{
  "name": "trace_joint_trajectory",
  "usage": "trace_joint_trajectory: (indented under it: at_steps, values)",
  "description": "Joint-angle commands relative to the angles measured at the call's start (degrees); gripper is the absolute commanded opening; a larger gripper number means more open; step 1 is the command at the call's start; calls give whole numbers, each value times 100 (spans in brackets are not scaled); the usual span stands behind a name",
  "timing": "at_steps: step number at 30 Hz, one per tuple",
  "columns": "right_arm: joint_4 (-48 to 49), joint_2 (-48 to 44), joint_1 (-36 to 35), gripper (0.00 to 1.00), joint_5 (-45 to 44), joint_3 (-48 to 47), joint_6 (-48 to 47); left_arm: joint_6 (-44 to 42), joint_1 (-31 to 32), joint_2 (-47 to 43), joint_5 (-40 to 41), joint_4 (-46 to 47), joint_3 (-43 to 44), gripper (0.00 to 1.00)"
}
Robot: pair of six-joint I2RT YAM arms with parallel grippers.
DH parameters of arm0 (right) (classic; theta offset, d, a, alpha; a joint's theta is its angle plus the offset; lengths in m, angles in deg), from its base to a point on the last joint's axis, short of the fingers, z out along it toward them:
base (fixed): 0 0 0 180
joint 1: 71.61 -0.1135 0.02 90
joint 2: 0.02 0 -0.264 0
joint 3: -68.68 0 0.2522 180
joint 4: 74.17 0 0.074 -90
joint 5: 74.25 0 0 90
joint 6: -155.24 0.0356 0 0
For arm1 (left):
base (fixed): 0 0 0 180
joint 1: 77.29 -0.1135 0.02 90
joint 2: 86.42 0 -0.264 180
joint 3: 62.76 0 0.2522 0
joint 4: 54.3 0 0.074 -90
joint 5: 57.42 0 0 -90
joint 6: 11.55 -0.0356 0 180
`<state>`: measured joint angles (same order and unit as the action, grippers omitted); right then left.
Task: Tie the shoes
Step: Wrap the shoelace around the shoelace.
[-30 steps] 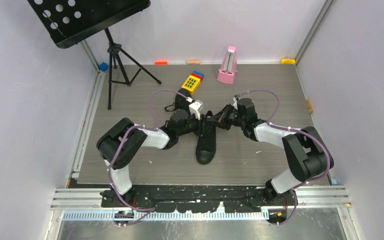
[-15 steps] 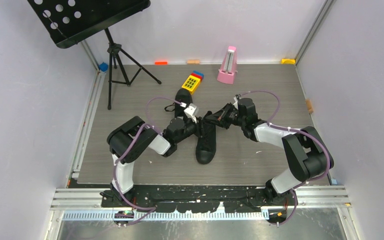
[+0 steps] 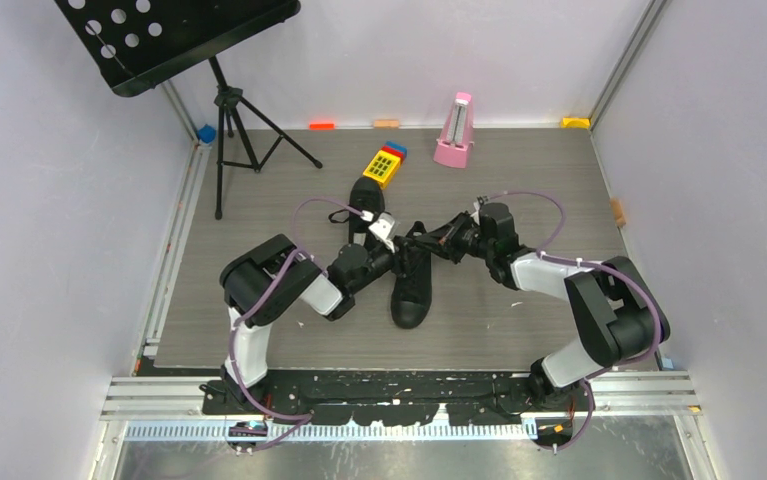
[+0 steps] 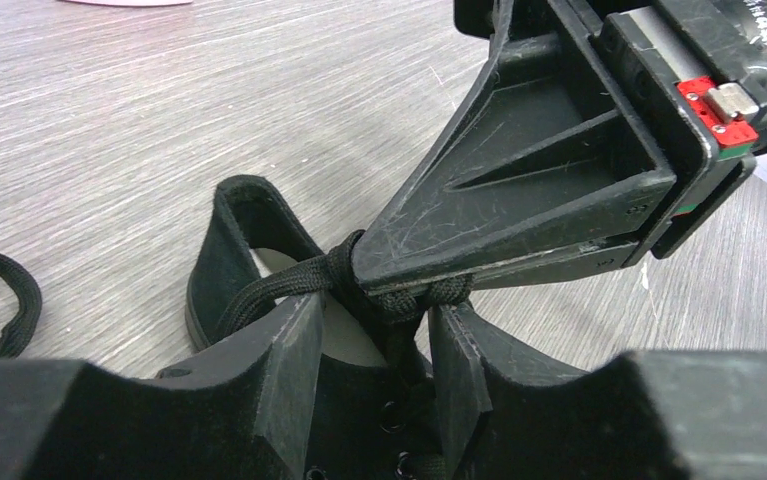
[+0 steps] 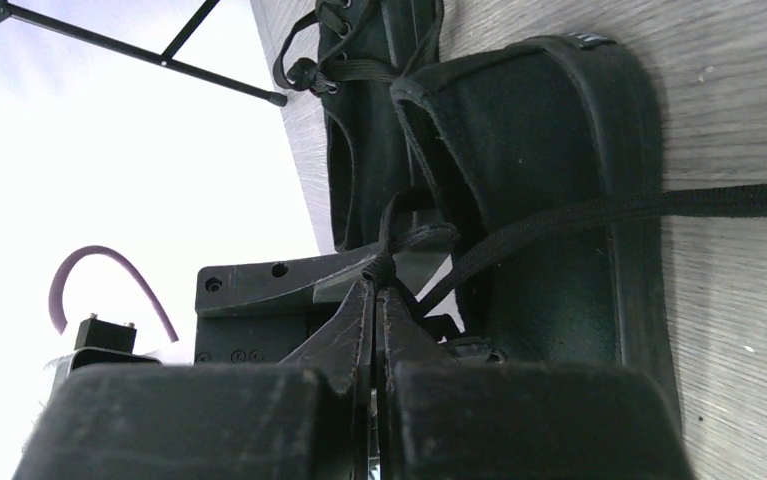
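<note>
Two black shoes lie mid-table, the near shoe (image 3: 411, 295) toe toward me and the far shoe (image 3: 364, 193) behind it. At the near shoe's opening, my right gripper (image 3: 425, 243) is shut on its black lace (image 5: 383, 262), pinching it at the fingertips (image 5: 376, 285). Another strand of lace (image 5: 659, 205) runs away across the table. My left gripper (image 4: 374, 315) is open, its fingers (image 4: 294, 350) straddling the knotted lace (image 4: 404, 300) above the shoe's tongue. In the left wrist view the right gripper's fingers (image 4: 519, 190) press in from the upper right. The far shoe (image 5: 359, 130) stands behind the near shoe (image 5: 549, 150).
A black music stand (image 3: 225, 110) on a tripod stands at the back left. A yellow toy block (image 3: 384, 165) and a pink metronome (image 3: 455, 130) sit behind the shoes. Metal rails (image 3: 399, 395) border the near edge, and walls close in on both sides.
My left arm has drawn its elbow in to the right and its wrist has come nearer to me beside the near shoe. The right gripper stays shut on the lace, shifted slightly.
</note>
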<state>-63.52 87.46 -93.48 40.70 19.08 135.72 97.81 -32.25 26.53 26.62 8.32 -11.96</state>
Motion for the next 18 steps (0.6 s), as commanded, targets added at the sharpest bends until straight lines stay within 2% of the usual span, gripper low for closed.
trace_joint_trajectory:
  at_steps: [1,3,6,8,14,18]
  values:
    - [292,-172,25,0,-55,180,249,-291,68,20,138,562,108,42]
    - [361,-183,25,0,-40,186,322,-293,68,50,122,562,168,33]
    - [307,-231,25,0,-21,142,337,-301,71,55,82,558,220,11]
    - [249,-265,29,0,-26,117,314,-301,71,17,77,562,196,0]
    - [199,-271,107,0,-13,33,162,-327,71,-301,143,496,-80,0]
    - [103,-256,130,0,48,-115,-104,-335,73,-706,9,-344,-120,0]
